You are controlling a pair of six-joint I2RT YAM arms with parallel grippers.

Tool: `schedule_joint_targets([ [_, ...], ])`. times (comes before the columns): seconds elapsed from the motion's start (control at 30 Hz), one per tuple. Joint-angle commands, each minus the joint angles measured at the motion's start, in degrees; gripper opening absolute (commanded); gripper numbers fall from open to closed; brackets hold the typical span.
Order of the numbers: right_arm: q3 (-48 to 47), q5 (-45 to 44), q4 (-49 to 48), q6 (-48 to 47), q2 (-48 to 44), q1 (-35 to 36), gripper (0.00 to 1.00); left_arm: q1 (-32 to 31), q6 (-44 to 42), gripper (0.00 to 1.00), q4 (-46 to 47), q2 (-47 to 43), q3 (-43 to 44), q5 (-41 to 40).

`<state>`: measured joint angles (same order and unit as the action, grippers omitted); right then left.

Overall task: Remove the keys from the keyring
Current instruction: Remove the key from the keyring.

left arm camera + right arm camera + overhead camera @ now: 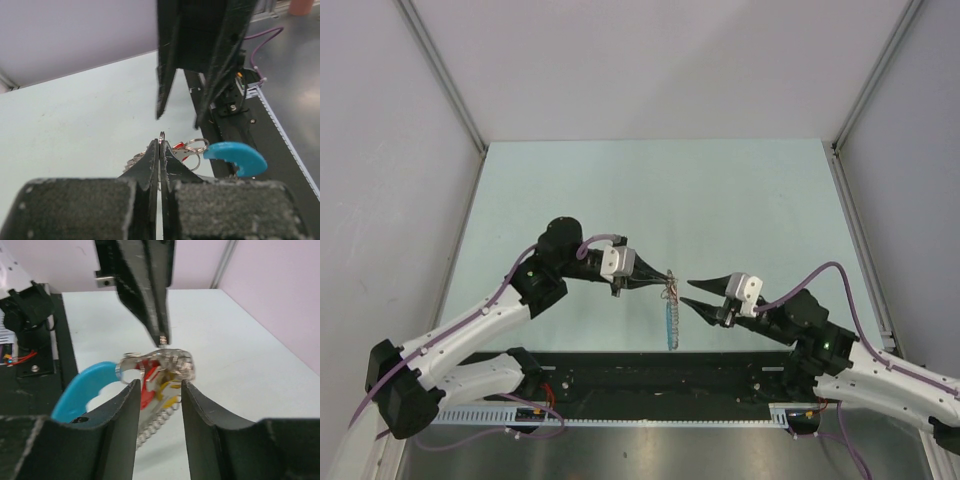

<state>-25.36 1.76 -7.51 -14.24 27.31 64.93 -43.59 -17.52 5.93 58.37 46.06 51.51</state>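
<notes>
Left wrist: my left gripper [160, 146] was clamped shut on the keyring [192, 148], blue arc [235, 156] sticking out beside the tips. My right gripper [160, 390] had its jaws apart, gripping nothing, tips just short of the red key [145, 386] in the cluster.

Keyring [671, 315], held up by its top, pinched between the shut tips of the left hand [666, 276]. Floppy, hanging straight down over the near part of the desk [650, 190]: silvery cluster of small rings at the top, long bluish-silver coil trailing below. Whether the lower end touches the desk, not to be told. Bright blue arc [80, 392] sticking out sideways from the top cluster. Key [146, 384] tucked among those rings: tiny, red head, blade not made out. Just right of the cluster, level with it, the parted tips of the right hand [686, 292], close beside but not closed on it.
</notes>
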Motion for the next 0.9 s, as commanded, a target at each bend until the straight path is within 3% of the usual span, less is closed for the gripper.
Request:
schedule_joint_targets([
  [0.0,-2.2,10.0,-5.1,0.0,1.7,-5.8,0.41,0.1,-3.0,0.0,0.0,-1.4,2.7,6.9],
  [0.17,-2.3,29.2,-7.6,7.6,2.0,-18.1,0.41,0.1,-6.2,0.0,-4.7,-1.2,3.8,8.3],
  [0.37,-2.3,44.2,-10.4,14.0,5.8,-23.7,0.4,0.1,-7.6,0.0,-5.5,-0.8,3.9,10.8],
  [0.87,-2.3,49.0,-13.7,16.2,9.6,-23.3,0.38,0.1,-10.8,0.0,-11.1,1.5,7.2,17.0],
])
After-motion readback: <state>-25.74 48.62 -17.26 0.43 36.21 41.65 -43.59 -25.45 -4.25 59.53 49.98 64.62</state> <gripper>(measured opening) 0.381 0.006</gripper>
